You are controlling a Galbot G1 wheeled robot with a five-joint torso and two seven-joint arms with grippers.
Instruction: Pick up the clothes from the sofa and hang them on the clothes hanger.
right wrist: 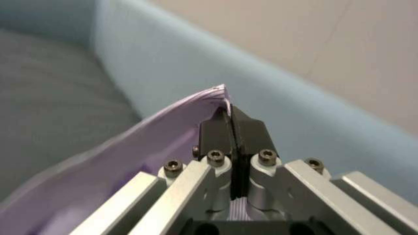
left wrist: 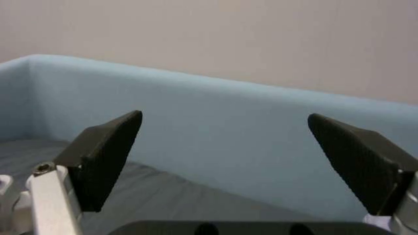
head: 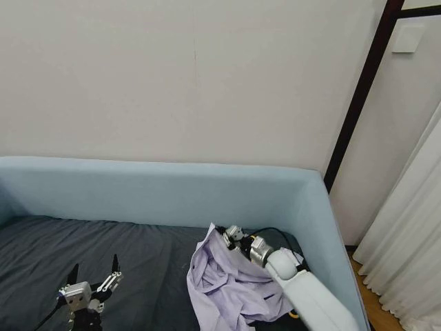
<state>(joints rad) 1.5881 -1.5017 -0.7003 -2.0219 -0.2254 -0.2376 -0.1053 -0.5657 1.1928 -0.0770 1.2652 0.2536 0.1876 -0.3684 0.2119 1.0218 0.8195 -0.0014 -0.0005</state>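
Lilac shirt (head: 219, 286) lies crumpled at the right end of the sofa's dark seat (head: 103, 241), its upper edge lifted off the heap. On that edge the right claw (right wrist: 230, 115) is clamped tight, near the pale blue backrest (head: 172, 193). Well apart from the shirt, the left claw (head: 95, 265) hangs above the seat, fingers spread wide.

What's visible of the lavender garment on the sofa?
Pale lavender garment, thin creased cloth, heaped at the sofa's right end on the dark grey seat. The right gripper is shut on one fold, holding it up as a peak; the rest drapes below. Garment type unclear.
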